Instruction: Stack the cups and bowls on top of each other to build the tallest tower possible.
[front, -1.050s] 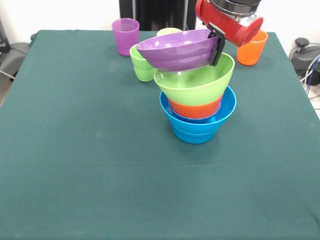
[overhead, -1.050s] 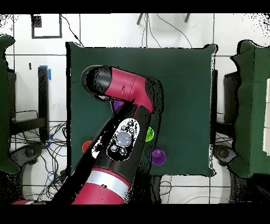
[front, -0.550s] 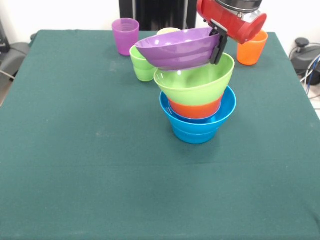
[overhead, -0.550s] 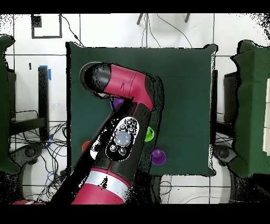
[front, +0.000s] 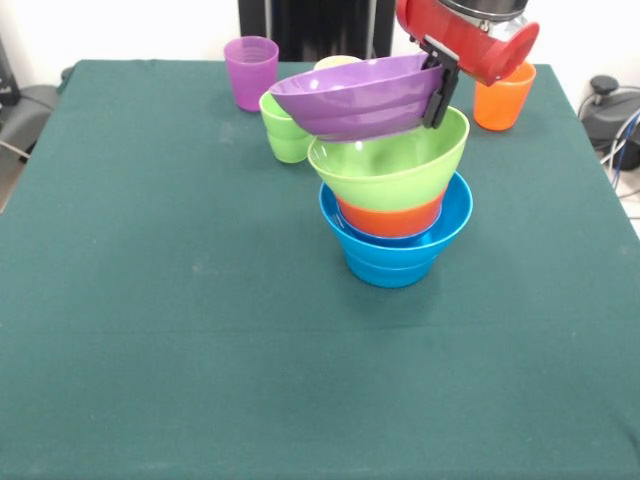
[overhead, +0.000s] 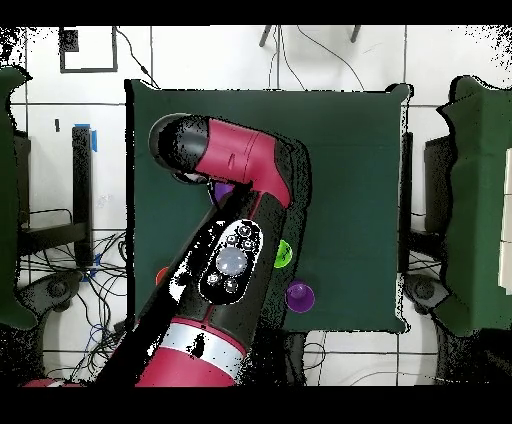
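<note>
In the front view the tower (front: 396, 205) stands mid-table: a large light blue bowl (front: 395, 250) holds a small orange bowl (front: 390, 216), with a lime green bowl (front: 390, 165) on top. A large purple bowl (front: 350, 96) hangs tilted just over the green one, and my gripper (front: 437, 88) is shut on its right rim. Behind stand a purple cup (front: 251, 70), a green cup (front: 284, 129), a yellow cup (front: 338, 63) mostly hidden, and an orange cup (front: 503, 96). Overhead, the arm (overhead: 230, 262) hides the tower; the green cup (overhead: 284, 253) and purple cup (overhead: 299, 294) show.
The green tablecloth (front: 150, 300) covers the whole table. Cables and a black object (front: 610, 110) lie on the floor off the right edge in the front view. A dark chair edge (front: 20, 105) sits off the left.
The purple bowl and my gripper have hardly moved over the green bowl. The tower and cups have not moved.
</note>
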